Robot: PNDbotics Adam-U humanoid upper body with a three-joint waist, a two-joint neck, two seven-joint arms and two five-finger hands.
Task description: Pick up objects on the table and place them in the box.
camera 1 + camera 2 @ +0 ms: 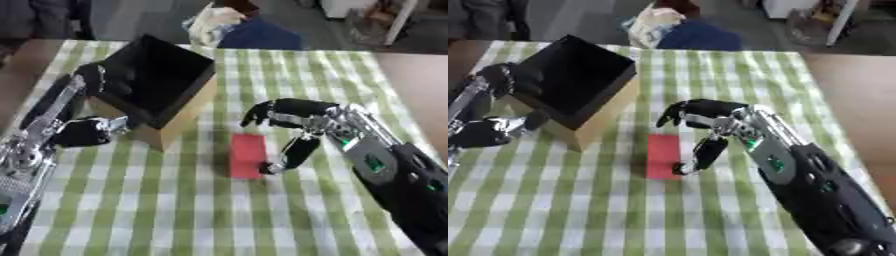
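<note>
Red block (247, 155) lies flat on the checked surface (175, 210), long axis pointing away from the robot, just left of the right hand (293, 120), whose spread fingers hold nothing; the box (162, 90) stands to its upper left

Soft, even, fairly dim light falls on the cloth (219, 210), the box (162, 75) interior reads near-black, shadows are faint, and both views look blurred, perhaps from motion.
</note>
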